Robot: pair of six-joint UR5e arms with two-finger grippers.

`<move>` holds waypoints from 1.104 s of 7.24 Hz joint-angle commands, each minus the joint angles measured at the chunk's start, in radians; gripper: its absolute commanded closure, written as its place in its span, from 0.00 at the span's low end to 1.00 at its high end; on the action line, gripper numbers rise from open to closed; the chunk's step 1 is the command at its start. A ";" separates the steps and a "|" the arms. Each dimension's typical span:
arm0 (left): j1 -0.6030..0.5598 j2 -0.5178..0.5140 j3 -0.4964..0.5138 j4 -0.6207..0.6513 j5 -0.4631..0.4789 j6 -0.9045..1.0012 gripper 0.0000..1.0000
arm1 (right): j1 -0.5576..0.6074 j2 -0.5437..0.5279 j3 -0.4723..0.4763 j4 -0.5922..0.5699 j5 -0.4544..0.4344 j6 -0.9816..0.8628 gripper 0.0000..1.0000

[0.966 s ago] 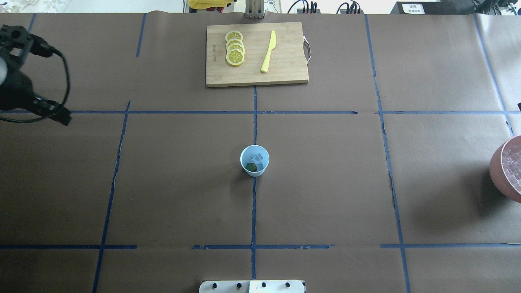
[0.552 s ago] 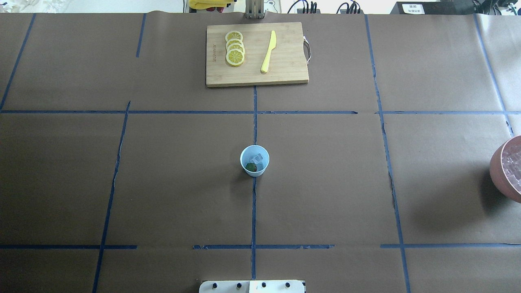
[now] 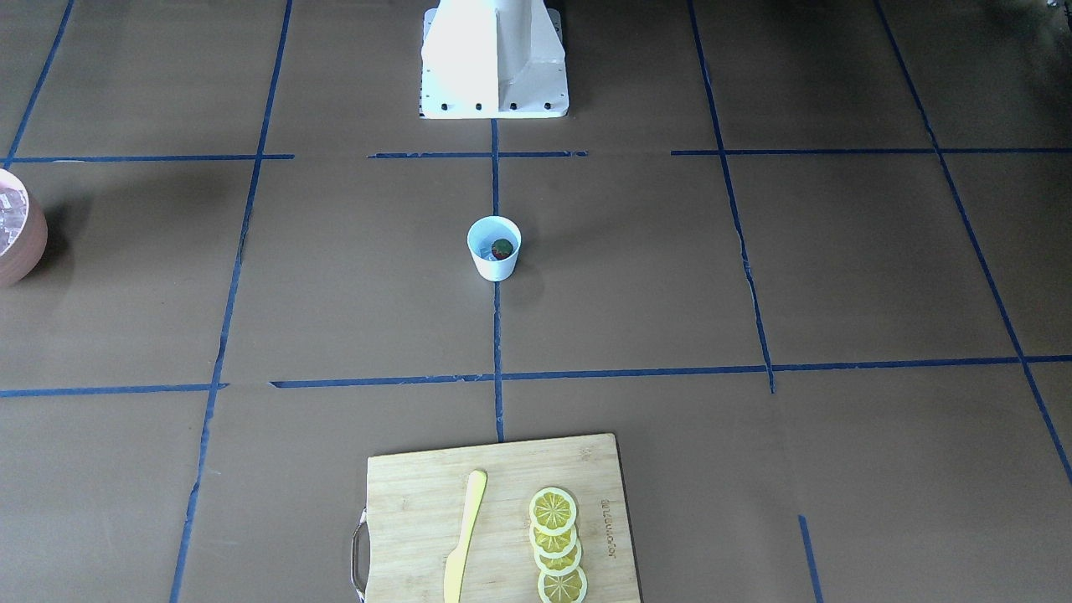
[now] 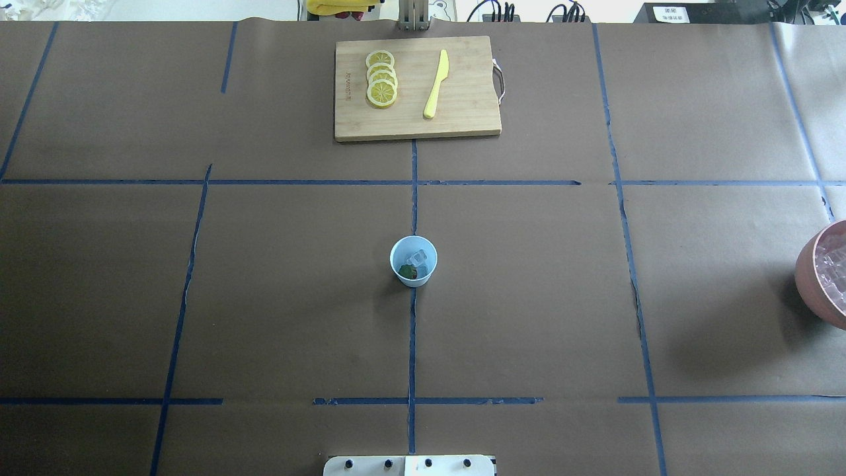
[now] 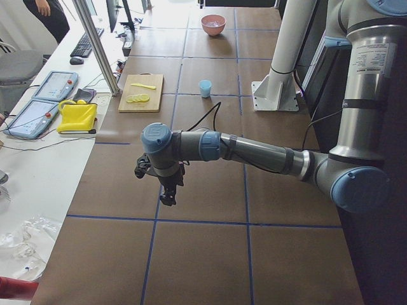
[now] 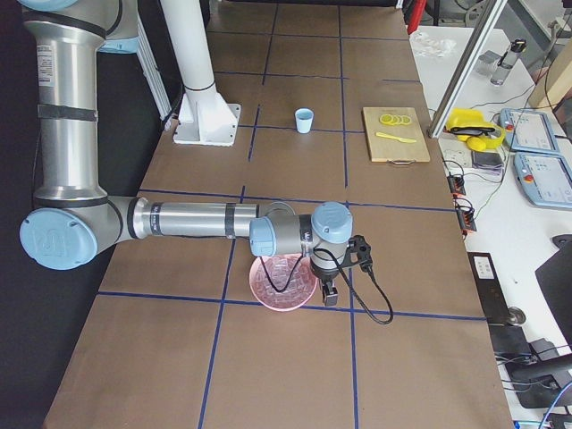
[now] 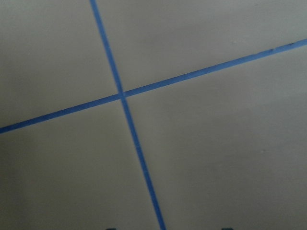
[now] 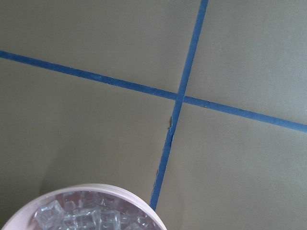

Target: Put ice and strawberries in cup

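Note:
The white cup [image 4: 413,272] with its pale blue inside stands at the table's centre, on the middle tape line, and also shows in the front view as the cup [image 3: 492,265]. Inside it lie clear ice [image 4: 418,256] cubes and a strawberry [image 3: 502,248], red with a green top. My left gripper [image 5: 166,199] hangs over bare table far to the cup's left; whether it is open or shut I cannot tell. My right gripper [image 6: 329,298] hovers at the near edge of the bowl, far from the cup, and I cannot tell its state either.
A pinkish-brown bowl [image 4: 805,271] full of ice cubes [image 8: 81,218] sits at the table's right edge. A wooden cutting board [image 4: 462,119] at the far side carries lemon slices [image 4: 382,79] and a yellow knife [image 4: 436,84]. Blue tape lines cross the brown table.
The left arm, seen one second ago at the overhead view's left edge, has withdrawn out of that view. The cup and its contents have not moved.

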 commanded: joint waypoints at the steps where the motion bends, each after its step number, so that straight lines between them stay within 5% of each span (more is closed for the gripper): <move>1: -0.016 0.001 0.070 -0.003 -0.006 0.005 0.17 | 0.003 0.002 -0.006 0.000 0.000 -0.002 0.01; 3: -0.023 0.007 0.080 -0.014 -0.003 -0.041 0.17 | 0.004 0.005 -0.004 0.000 -0.005 -0.001 0.01; 4: -0.052 0.020 0.065 -0.016 -0.006 -0.099 0.00 | 0.004 0.005 -0.001 0.003 -0.003 0.007 0.01; 8: -0.057 0.076 0.037 -0.074 -0.044 -0.104 0.00 | 0.010 0.007 -0.001 0.003 -0.003 0.015 0.01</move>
